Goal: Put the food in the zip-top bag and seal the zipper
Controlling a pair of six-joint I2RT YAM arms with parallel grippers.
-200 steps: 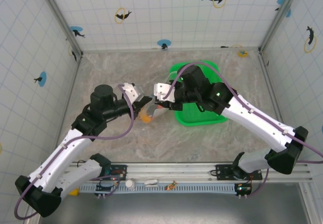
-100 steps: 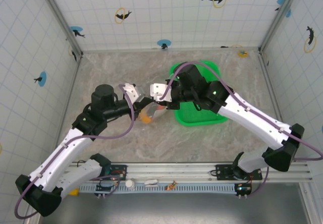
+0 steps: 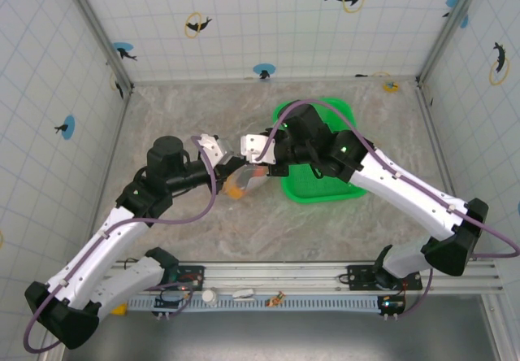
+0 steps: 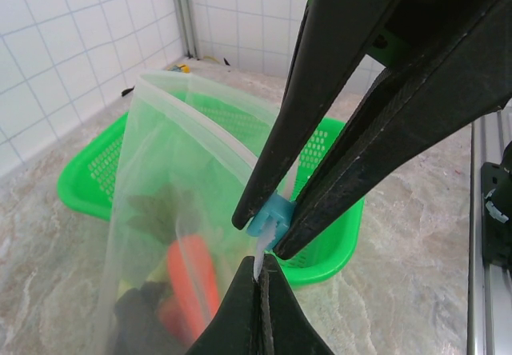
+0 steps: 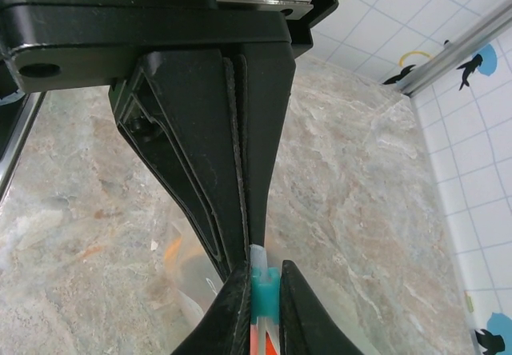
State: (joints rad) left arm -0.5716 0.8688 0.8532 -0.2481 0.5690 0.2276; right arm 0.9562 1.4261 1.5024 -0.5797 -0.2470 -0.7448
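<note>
A: left claw (image 4: 260,281)?
B: Clamped shut on zipper (image 4: 210,123) end of zip-top bag (image 4: 172,179).
A: right claw (image 4: 264,231)?
B: Pinching blue slider tab (image 4: 270,214). Bag hangs between them, food (image 4: 192,279) inside, by green basket (image 4: 86,183).

Marbled grey table (image 3: 187,109) — green mesh basket (image 3: 321,189) on it, right of ctr.

Food (image 4: 192,279) in bag (image 4: 160,155), basket (image 4: 84,183) just beside.
</note>
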